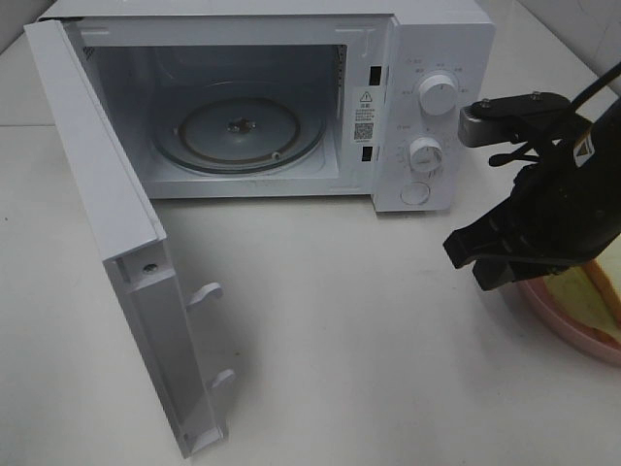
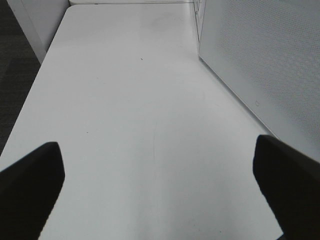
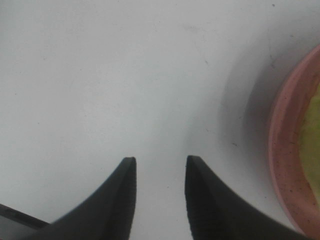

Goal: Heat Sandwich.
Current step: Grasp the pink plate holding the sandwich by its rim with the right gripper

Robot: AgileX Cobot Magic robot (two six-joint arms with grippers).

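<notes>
Your right gripper (image 1: pixel 471 262), jaws parted and empty, hovers over the table (image 1: pixel 340 340) just beside the pink plate (image 1: pixel 568 330) at its left edge, the sandwich (image 1: pixel 594 289) lying on that plate, nearest this arm.

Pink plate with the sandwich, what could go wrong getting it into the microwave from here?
The right gripper is beside the pink plate, jaws apart over bare table; closing now would likely miss or shove it. The sandwich lies loose on it, so a tilted lift could slide it off. The way to the glass turntable passes the microwave's knobs, which the gripper might clip.
</notes>
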